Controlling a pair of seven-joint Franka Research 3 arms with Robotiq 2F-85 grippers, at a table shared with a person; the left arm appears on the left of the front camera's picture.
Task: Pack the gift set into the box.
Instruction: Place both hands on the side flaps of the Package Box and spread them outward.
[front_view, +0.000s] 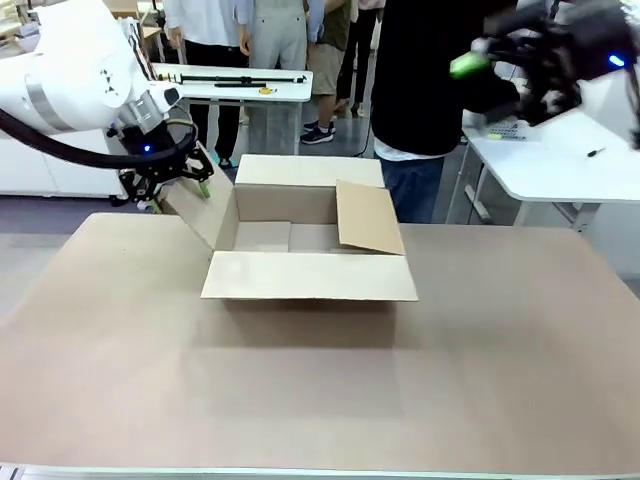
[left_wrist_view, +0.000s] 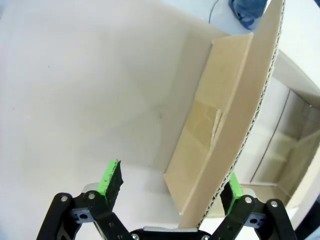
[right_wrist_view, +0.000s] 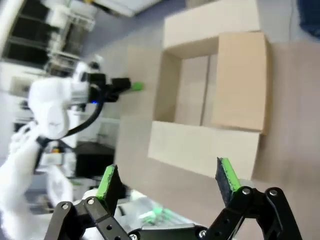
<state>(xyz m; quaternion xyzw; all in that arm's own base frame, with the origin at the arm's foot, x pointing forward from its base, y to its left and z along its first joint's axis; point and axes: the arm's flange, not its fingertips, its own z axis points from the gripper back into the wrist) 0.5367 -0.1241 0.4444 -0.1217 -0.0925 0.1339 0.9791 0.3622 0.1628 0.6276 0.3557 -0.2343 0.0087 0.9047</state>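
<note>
While the box (front_view: 310, 277) sits in the middle of the worktop (front_view: 300, 400) with its flaps open and the right one leaning in over the opening, your left end effector (front_view: 180, 183) is at its left flap (front_view: 190, 215). In the left wrist view you can see the fingers spread wide. The flap's corrugated edge stands between them, close against one green pad (left_wrist_view: 231, 187), and nothing is clamped. Your right end effector (right_wrist_view: 167, 177) hangs high to the right, fingers apart and empty, looking down on the box. A person (front_view: 420, 80) in a dark top stands at the far side.
</note>
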